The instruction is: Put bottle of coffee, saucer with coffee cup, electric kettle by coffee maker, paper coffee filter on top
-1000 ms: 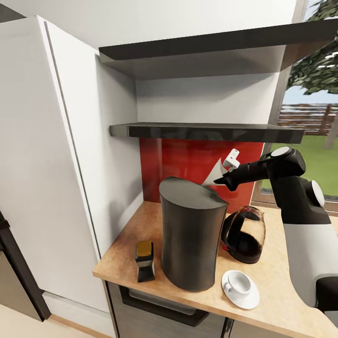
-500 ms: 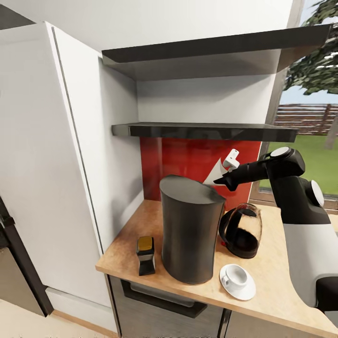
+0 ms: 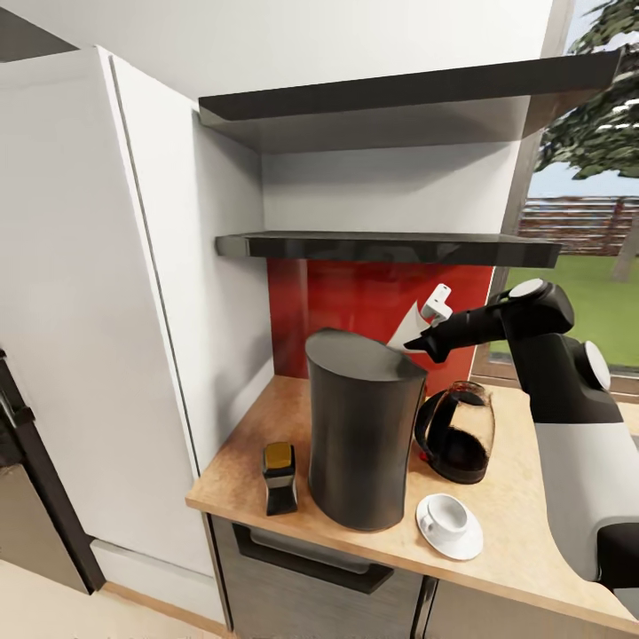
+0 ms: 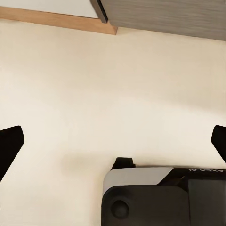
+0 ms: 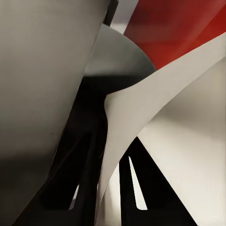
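Observation:
The tall dark coffee maker (image 3: 362,430) stands on the wooden countertop (image 3: 524,524). My right gripper (image 3: 419,343) is shut on the white paper coffee filter (image 3: 407,330), held just above and behind the maker's top right edge. In the right wrist view the filter (image 5: 155,108) sits pinched in the right gripper (image 5: 109,197), with the maker's grey top (image 5: 117,61) beyond it. The glass electric kettle (image 3: 457,433) stands right of the maker. A white cup (image 3: 446,517) rests on its saucer (image 3: 468,543) in front. The coffee bottle (image 3: 280,477) stands left of the maker. My left gripper (image 4: 113,141) hangs open over the floor.
Two dark shelves (image 3: 382,247) hang above the counter, with a red backsplash (image 3: 346,297) below them. A tall white cabinet (image 3: 89,311) borders the counter's left end, and a window (image 3: 586,222) lies to the right. My base (image 4: 160,197) shows above the beige floor (image 4: 113,84).
The head camera has shifted slightly, so the whole scene sits a little differently in the picture. The right gripper still holds the filter at the maker's top edge.

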`<state>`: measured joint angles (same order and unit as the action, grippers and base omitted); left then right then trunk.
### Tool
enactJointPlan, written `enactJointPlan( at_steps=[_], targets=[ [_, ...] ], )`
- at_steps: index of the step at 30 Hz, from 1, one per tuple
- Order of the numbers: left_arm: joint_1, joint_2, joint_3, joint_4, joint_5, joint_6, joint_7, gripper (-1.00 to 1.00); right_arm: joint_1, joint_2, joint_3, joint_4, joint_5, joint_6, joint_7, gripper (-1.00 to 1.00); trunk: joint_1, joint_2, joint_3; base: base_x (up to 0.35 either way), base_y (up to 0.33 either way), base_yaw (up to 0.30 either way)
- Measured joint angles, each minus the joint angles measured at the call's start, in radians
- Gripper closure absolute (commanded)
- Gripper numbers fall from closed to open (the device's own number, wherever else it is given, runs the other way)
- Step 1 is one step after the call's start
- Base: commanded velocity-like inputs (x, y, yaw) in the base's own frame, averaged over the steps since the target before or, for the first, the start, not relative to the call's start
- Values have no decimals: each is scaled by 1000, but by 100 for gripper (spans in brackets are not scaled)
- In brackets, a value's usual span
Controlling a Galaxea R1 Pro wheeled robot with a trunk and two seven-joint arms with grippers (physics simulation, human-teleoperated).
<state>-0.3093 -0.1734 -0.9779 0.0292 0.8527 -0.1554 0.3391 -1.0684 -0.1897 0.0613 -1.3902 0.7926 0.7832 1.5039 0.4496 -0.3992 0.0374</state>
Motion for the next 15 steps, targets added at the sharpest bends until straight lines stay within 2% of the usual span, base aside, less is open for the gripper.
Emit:
enactJointPlan(
  at_steps=[11,15],
  targets=[
    [0,0,0,0,0,0,1,-100,1,0,1,14,0,-3,0,100,0,0,0,-2,1,0],
    [0,0,0,0,0,0,1,-100,1,4,20,14,1,-4,-2,100,0,0,0,0,0,0]
  ],
)
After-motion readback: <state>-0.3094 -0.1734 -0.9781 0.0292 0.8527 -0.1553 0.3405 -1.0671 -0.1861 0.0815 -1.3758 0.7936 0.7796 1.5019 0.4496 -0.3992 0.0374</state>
